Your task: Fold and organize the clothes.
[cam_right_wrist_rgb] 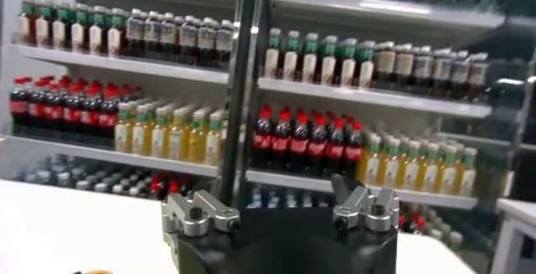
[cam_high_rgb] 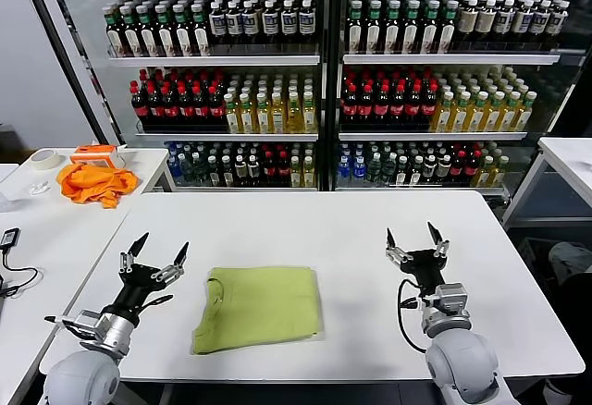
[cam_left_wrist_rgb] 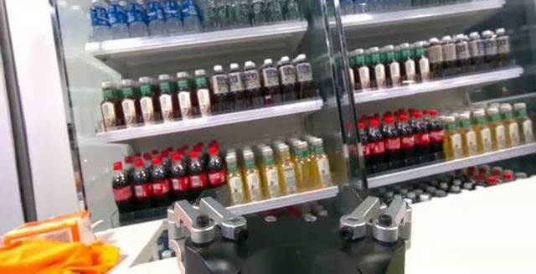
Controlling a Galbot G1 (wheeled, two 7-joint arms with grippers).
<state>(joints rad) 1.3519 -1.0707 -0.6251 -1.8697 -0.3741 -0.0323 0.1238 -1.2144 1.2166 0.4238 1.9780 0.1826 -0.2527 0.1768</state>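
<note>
Left claw (cam_high_rgb: 154,251) and right claw (cam_high_rgb: 413,237) both gape wide, empty, raised near the counter's (cam_high_rgb: 370,229) front edge, either side of the T-shirt (cam_high_rgb: 260,305). It lies folded into a neat rectangle by the front edge, touched by neither. Folding looks finished; likely only tidying or retreat remains. Orange cloth (cam_high_rgb: 95,182) sits on a side table; drink shelves (cam_high_rgb: 314,63) behind.

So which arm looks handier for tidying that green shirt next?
Probably the left. Its open tool hovers just beside the folded T-shirt, near the collar edge. The right tool, also open, stands farther off across bare table.
</note>
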